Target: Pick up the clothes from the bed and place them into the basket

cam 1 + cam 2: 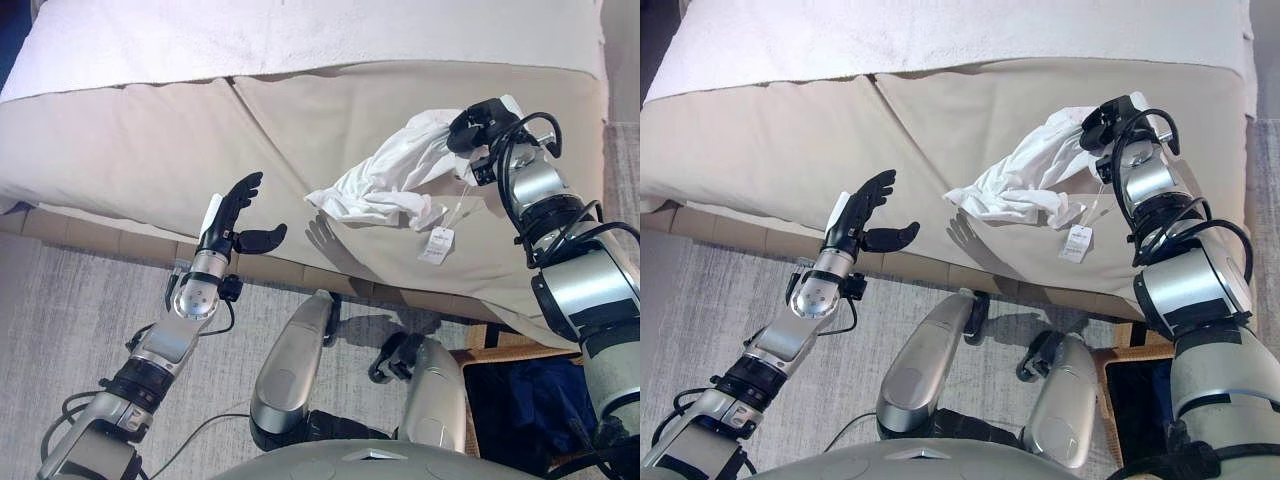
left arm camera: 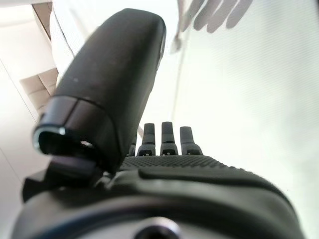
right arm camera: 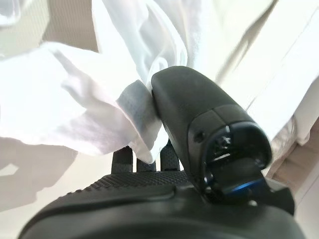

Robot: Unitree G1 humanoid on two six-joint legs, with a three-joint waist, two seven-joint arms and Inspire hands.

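A white garment [image 1: 385, 178] with a paper tag [image 1: 437, 244] hangs lifted above the beige bed [image 1: 130, 140], its lower end trailing near the front edge. My right hand [image 1: 478, 125] is shut on the garment's upper end; in the right wrist view the thumb [image 3: 192, 107] pinches the white cloth [image 3: 99, 99] against the fingers. My left hand [image 1: 235, 215] is open and empty, raised over the bed's front edge at the left, fingers straight and thumb out; it also shows in the left wrist view [image 2: 164, 144]. The basket [image 1: 505, 345] stands on the floor at the lower right, with dark blue cloth [image 1: 525, 400] in it.
A white blanket [image 1: 300, 30] covers the far part of the bed. A grey rug [image 1: 90, 300] lies on the floor in front of the bed.
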